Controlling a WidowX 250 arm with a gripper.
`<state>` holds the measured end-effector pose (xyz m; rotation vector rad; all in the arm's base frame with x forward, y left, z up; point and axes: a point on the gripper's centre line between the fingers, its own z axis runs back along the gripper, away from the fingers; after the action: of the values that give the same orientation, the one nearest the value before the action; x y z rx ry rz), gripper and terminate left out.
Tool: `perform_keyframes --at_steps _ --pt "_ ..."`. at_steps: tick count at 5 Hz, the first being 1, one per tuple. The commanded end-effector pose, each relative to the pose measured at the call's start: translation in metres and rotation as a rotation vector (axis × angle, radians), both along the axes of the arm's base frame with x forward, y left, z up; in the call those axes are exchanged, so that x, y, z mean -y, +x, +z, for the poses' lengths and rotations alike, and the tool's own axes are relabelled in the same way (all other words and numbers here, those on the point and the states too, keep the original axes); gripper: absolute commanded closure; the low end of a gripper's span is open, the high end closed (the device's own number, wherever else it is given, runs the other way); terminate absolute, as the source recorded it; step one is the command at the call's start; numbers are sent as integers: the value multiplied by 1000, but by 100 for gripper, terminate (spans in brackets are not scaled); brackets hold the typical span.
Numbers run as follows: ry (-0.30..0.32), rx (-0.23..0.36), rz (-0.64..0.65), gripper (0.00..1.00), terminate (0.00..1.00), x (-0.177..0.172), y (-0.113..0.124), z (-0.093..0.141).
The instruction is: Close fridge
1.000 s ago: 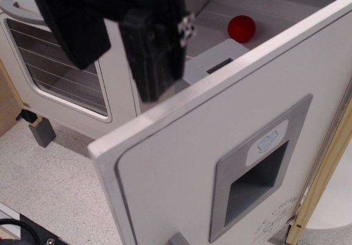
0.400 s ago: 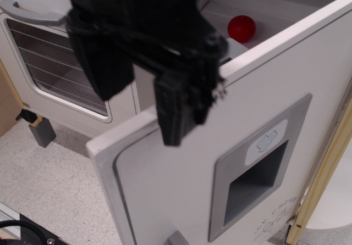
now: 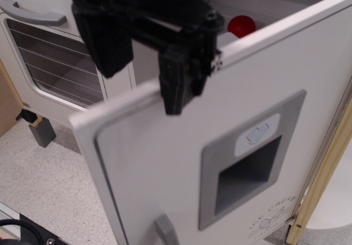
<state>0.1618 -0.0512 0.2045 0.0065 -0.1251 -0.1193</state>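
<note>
The white fridge door stands partly open, hinged at the right, with its grey recessed dispenser panel and the top of a grey handle near the bottom edge. My black gripper hangs over the door's top edge. One finger is pressed against the door's outer face near the top. The other finger is to the left, off the door. The jaws stand apart with the door's top edge between them. A red ball lies inside the fridge, partly hidden by the door.
The windowed oven door with a grey horizontal handle is at the left. A wooden frame post runs along the right by the hinge. A speckled floor lies below, with a grey block.
The door has swung further, its free edge moving left and more of its face and handle showing. My gripper has shifted right and onto the door's top edge.
</note>
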Motion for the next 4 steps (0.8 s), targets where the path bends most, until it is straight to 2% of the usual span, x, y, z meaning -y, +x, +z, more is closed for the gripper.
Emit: perform_keyframes --at_steps 1,4 --pt "-4 42 79 0 0 -21 37 12" --pt "14 43 146 0 0 -36 66 14"
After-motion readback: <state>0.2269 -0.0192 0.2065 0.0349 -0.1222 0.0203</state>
